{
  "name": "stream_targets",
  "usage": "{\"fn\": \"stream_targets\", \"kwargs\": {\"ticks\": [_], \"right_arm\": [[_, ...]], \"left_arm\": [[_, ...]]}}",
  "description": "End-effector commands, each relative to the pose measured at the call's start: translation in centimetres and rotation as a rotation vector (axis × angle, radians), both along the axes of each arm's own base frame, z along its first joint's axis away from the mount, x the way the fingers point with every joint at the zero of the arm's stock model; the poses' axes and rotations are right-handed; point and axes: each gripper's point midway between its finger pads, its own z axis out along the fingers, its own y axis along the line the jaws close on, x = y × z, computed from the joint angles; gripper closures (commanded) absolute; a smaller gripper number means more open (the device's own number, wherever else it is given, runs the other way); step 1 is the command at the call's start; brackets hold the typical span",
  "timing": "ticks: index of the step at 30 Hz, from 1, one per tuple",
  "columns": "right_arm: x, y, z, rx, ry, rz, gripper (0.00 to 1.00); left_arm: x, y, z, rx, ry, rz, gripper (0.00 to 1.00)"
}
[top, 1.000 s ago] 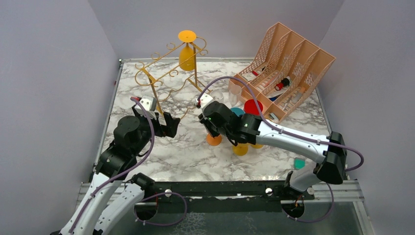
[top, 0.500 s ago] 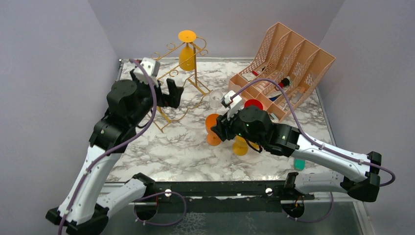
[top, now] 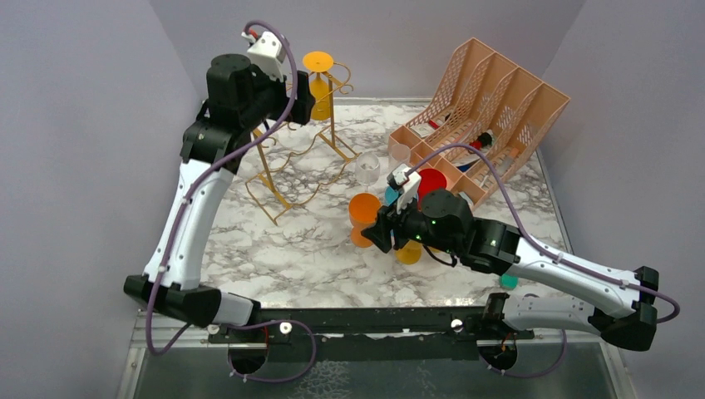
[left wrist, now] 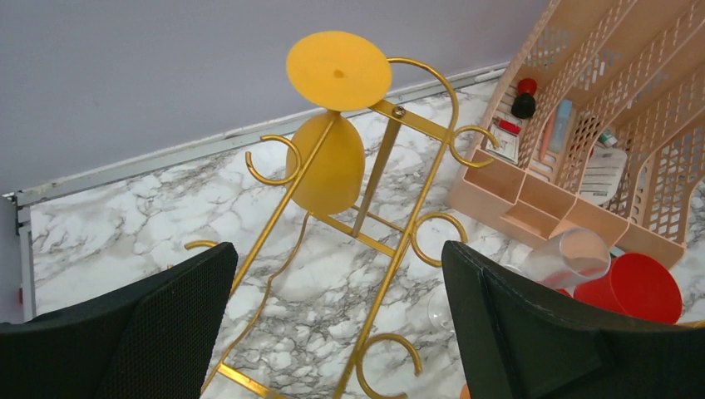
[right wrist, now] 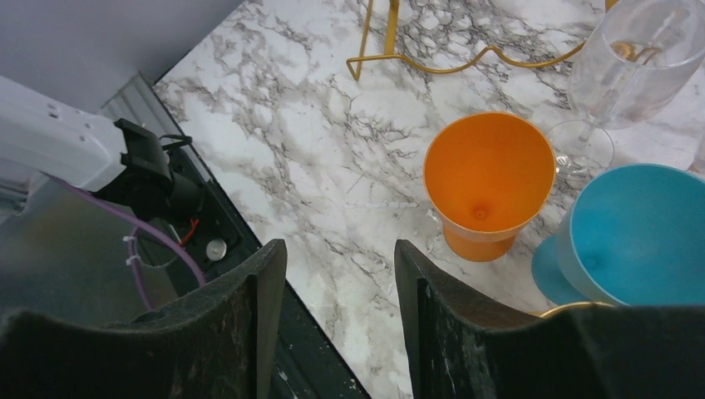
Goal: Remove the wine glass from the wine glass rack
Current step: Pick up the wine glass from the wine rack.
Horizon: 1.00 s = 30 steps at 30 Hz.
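The left gripper has its fingers wide apart and holds nothing. Just past it, the yellow wine glass hangs upside down on the gold rack. It looks light, hard and slippery, so I would hold the round cup part. The wrist view shows its flat foot on the wires. Only the top view shows the right gripper, fingers apart, by an orange cup.

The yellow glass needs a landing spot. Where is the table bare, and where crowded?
Barest: the marble near-left, between the wine glass rack and the black front rail. A narrower strip lies at the far edge between rack and peach organizer. Crowded: centre-right, with orange glass, clear glass and red glass by the right gripper.
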Motion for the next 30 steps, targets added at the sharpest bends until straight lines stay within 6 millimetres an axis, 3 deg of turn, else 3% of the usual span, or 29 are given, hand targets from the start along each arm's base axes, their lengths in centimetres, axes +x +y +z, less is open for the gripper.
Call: {"fn": "stream_targets", "kwargs": {"ticks": [1, 5, 10, 13, 19, 30], "right_arm": [[-1.0, 0.2, 1.1, 0.084, 0.025, 0.021, 0.46], [-1.3, 0.0, 1.2, 0.102, 0.043, 0.02, 0.46], [-1.3, -0.3, 1.5, 0.102, 0.045, 0.017, 0.46], [-1.4, -0.3, 1.6, 0.107, 0.047, 0.019, 0.46], [-1.6, -0.4, 1.4, 0.1, 0.059, 0.019, 0.46], [-1.7, -0.6, 1.3, 0.102, 0.071, 0.014, 0.46]], "left_arm": [[2.1, -1.1, 2.9, -0.074, -0.053, -0.108, 0.03], [5.8, -0.1, 3.7, -0.115, -0.063, -0.107, 0.07], [11.0, 0.4, 2.3, -0.165, -0.038, -0.126, 0.17], [12.8, -0.3, 1.5, -0.2, -0.022, -0.162, 0.21], [14.7, -1.3, 1.2, -0.265, -0.035, -0.207, 0.25], [15.2, -2.7, -0.8, -0.32, 0.022, -0.285, 0.4]]}}
